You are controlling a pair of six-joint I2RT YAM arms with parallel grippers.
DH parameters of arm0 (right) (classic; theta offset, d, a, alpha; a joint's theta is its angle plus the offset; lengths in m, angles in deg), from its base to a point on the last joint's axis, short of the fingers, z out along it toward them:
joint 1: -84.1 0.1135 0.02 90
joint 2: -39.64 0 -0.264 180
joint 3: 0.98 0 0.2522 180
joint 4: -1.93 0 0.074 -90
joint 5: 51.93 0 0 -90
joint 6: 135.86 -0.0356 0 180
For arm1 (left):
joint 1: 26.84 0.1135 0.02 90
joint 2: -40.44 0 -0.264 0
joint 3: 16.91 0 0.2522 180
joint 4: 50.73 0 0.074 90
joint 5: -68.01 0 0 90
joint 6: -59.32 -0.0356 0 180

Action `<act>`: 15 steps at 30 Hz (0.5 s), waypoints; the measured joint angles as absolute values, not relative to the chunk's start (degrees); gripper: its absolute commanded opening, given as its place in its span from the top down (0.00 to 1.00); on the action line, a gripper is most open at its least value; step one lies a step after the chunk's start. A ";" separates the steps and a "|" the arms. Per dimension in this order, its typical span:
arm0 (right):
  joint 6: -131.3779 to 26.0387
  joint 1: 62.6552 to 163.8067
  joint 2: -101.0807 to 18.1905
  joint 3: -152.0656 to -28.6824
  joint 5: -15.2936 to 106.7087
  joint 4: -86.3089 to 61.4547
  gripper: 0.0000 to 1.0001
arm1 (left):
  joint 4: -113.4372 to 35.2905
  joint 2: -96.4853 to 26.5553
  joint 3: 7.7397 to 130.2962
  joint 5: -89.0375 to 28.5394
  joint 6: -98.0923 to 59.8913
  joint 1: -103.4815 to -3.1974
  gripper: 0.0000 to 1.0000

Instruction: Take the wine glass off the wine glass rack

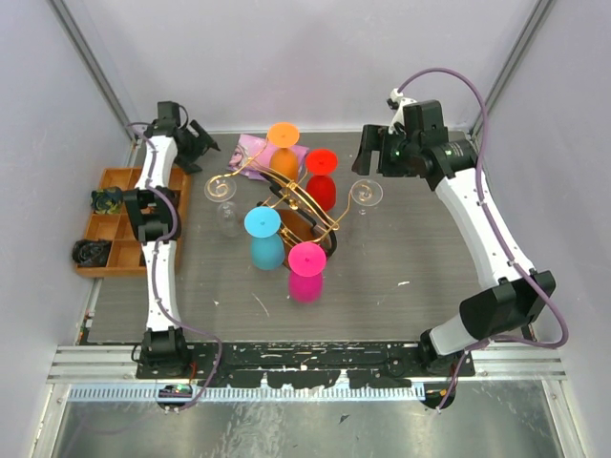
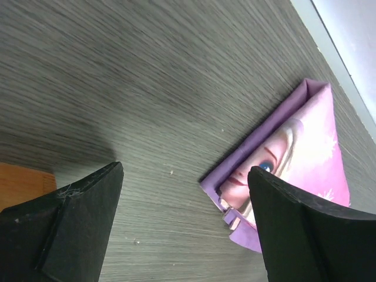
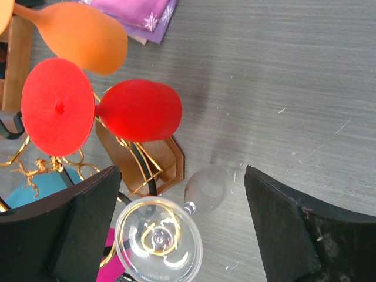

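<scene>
**Grey wood-grain table inside pale walls, with your rack mid-frame**

In the top view the grey table (image 1: 430, 277) is boxed in by plain pale walls (image 1: 286, 57). At the left edge of the frame your orange compartment tray (image 1: 122, 177) holds small dark items, and there is a black coil (image 1: 88, 251) at its lower-left corner. The wine glass rack (image 1: 286, 202) stands at centre frame, hung foot-up with an orange glass (image 1: 283, 135), a red glass (image 1: 322, 160), a blue glass (image 1: 262, 222) and a pink glass (image 1: 306, 259). A clear wine glass (image 3: 158, 247) hangs at its right end. Your right gripper (image 3: 181, 170) hovers over that clear glass, fingers spread wide and gripping nothing. Your left gripper (image 2: 185, 176), at the upper left, is equally wide and empty above bare table beside a pink pouch (image 2: 317, 147).
</scene>
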State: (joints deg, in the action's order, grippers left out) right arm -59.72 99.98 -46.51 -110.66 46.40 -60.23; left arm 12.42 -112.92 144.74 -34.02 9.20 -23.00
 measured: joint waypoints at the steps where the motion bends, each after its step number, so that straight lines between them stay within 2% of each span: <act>1: -59.72 99.98 -46.40 -110.70 46.60 -60.54 0.05 | 11.65 -112.63 144.13 -34.22 9.42 -22.83 0.06; 4: -59.77 99.98 -45.68 -110.70 47.28 -62.49 0.00 | 9.88 -110.89 141.88 -35.03 9.90 -23.29 0.06; 10: -59.92 99.98 -41.77 -110.20 47.87 -65.22 0.03 | 7.30 -104.20 138.12 -37.69 11.67 -24.67 0.06; 15: -61.25 99.61 -37.16 -107.66 48.85 -65.39 0.19 | 5.86 -96.63 136.81 -39.81 12.89 -24.08 0.05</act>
